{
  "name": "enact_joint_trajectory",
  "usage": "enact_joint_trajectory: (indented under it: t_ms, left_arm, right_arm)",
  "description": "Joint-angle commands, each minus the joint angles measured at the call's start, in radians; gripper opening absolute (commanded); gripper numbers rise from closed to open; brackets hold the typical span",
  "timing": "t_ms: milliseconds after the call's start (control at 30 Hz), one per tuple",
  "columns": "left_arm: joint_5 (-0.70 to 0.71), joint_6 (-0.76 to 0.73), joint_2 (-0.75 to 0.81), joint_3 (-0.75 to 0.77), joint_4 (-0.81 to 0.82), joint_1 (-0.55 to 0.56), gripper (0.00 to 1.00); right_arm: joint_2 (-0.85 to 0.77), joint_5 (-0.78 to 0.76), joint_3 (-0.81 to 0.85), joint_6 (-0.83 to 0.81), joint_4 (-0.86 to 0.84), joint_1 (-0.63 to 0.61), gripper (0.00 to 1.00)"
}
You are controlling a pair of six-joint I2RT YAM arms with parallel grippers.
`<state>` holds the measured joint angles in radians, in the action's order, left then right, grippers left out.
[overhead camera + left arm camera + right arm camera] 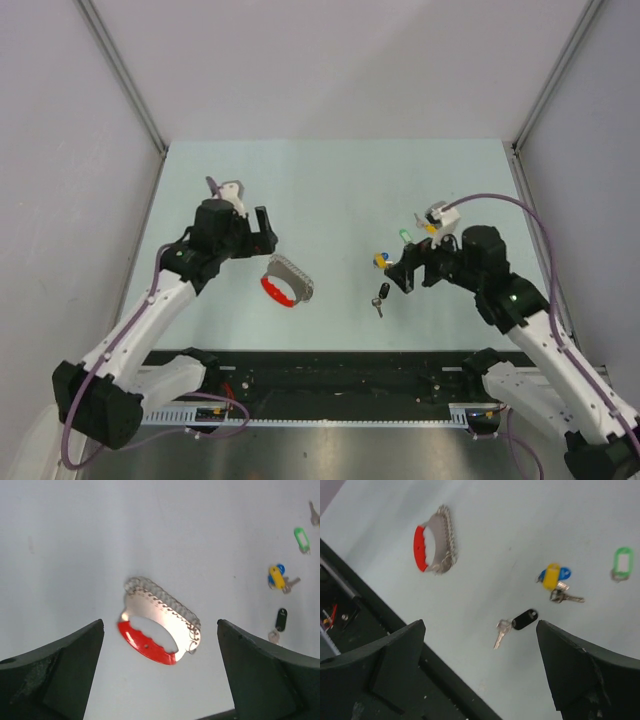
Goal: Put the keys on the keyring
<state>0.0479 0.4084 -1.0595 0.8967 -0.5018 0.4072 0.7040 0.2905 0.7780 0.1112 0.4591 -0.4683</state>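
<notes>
Left gripper (pixel 258 234) hovers wide open, empty, beside the keyring (pixel 287 280). Right gripper (pixel 404 270), also wide open and empty, hangs near the black key (pixel 381 297). Lying flat on the worktop (pixel 330 190), the key may skid away when pinched.

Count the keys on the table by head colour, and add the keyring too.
Black key: 1
Blue key: 1
Green key: 1
Yellow keys: 2, one only partly visible beside the right arm in the top view
Keyring: 1
Total: 6
</notes>
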Motion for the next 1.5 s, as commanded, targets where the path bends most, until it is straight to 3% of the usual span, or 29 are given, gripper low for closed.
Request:
enact_joint_trajectory:
  t_ms: [0, 100, 267, 333, 433, 567, 700, 1000, 1233, 1467]
  left_arm:
    - [0.052, -0.115, 0.105, -0.019, -0.017, -0.067, 1.0]
    - [0.05, -0.135, 0.147, -0.065, 0.02, -0.073, 1.0]
    - [-0.038, -0.115, 0.148, -0.108, 0.026, -0.073, 1.0]
    - [-0.145, -0.096, 0.147, -0.133, 0.04, -0.07, 1.0]
    - [-0.193, -0.017, 0.124, -0.179, 0.055, -0.025, 1.0]
    - [-0.088, 0.085, 0.075, -0.212, 0.078, 0.175, 1.0]
    - [-0.057, 0.228, 0.012, -0.252, 0.17, 0.266, 0.96]
    - [0.102, 0.337, -0.169, -0.232, 0.216, 0.375, 0.83]
    - [0.101, 0.368, -0.295, -0.196, 0.232, 0.404, 0.69]
    - [0.118, 0.391, -0.37, -0.163, 0.238, 0.417, 0.63]
  right_arm:
    - [0.138, 0.06, 0.027, 0.111, -0.033, -0.062, 1.0]
    - [0.239, -0.153, 0.029, 0.104, -0.078, -0.222, 1.0]
    - [0.4, -0.341, 0.032, 0.123, -0.169, -0.392, 0.99]
    - [0.452, -0.401, 0.036, 0.136, -0.192, -0.408, 0.97]
    - [0.46, -0.468, 0.038, 0.147, -0.197, -0.409, 0.95]
    - [0.425, -0.56, 0.038, 0.145, -0.188, -0.388, 0.93]
    - [0.393, -0.629, 0.033, 0.157, -0.152, -0.359, 0.91]
    - [0.309, -0.648, -0.049, 0.16, -0.166, -0.319, 0.9]
    - [0.244, -0.577, -0.112, 0.16, -0.195, -0.25, 0.88]
    - [0.233, -0.499, -0.143, 0.159, -0.234, -0.201, 0.86]
